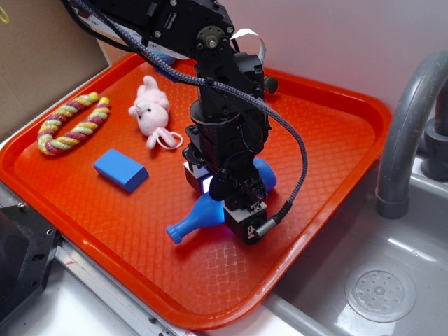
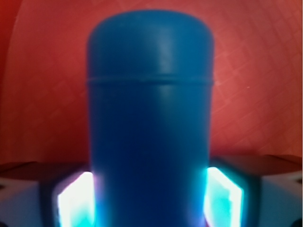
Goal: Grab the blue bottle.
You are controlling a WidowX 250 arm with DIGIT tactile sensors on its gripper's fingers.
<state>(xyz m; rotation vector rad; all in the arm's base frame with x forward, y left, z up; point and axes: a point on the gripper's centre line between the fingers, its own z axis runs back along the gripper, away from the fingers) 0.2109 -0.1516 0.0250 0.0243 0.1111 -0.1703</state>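
Clamped low over the middle of the tray, the gripper stands with one finger on each side of the blue bottle. In the wrist view the two fingers sit right against the bottle's sides with no gap showing, so it appears to be gripping the bottle at its body.

One blue bottle is in view. It is smooth, bright-blue plastic, shaped like a bowling pin: a round body, a narrow neck and a flared lip. It lies on its side on the orange tray, lip pointing near and left, rounded base poking out far and right behind the gripper. From the wrist camera its body fills most of the picture, with a thin ridge ringing it just below the domed end.

Left of the gripper lies one flat blue block. Beyond it and a little to its right sits one pink plush toy, and at the tray's far-left side rests one braided rope loop in yellow, pink and green. To the right of the tray stands one grey faucet over a grey sink with one round drain.
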